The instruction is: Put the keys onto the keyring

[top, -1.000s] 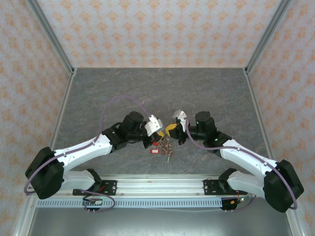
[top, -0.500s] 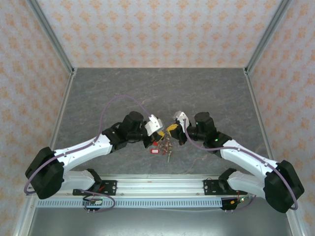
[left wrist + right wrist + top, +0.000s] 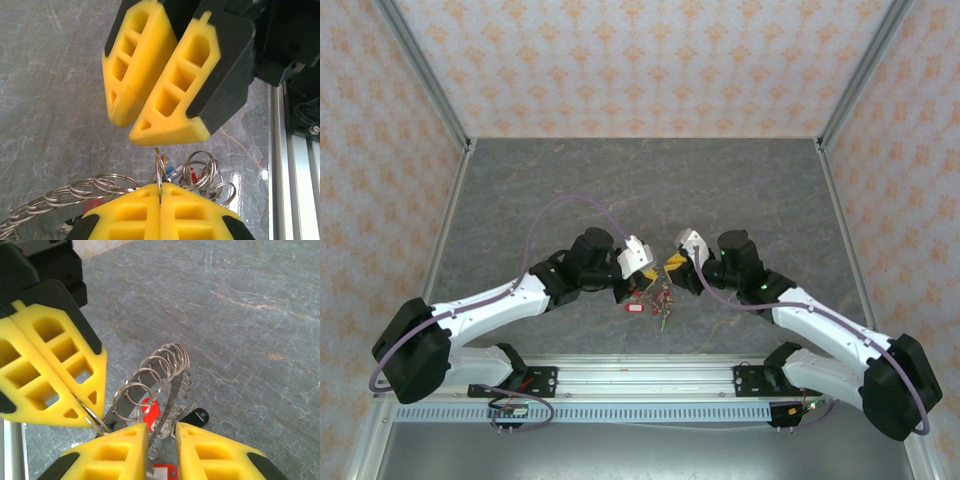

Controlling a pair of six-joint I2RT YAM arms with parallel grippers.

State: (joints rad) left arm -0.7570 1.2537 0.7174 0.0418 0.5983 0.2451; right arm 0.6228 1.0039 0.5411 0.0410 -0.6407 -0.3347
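Observation:
The keyring [image 3: 169, 399] is a grey metal band fringed with small split rings [image 3: 146, 376], hanging between both grippers just above the table. My left gripper [image 3: 160, 187] is shut on one small split ring [image 3: 160, 165] at its fingertips. My right gripper [image 3: 161, 428] is open, its yellow fingers standing either side of the band without closing on it. Keys hang below with a red tag [image 3: 150, 412], a black tag [image 3: 195, 416] and a blue tag [image 3: 170, 173]. In the top view the left gripper [image 3: 646, 272] and right gripper [image 3: 671, 266] meet over the key bunch [image 3: 658, 296].
A red tag [image 3: 635, 308] lies on the grey stone-patterned table [image 3: 640, 190] under the bunch. The aluminium rail [image 3: 640, 372] with the arm bases runs along the near edge. Patterned walls enclose the back and both sides.
Both wrists have shifted slightly to the right over the bunch. The left gripper still holds its small ring and the right fingers have opened.

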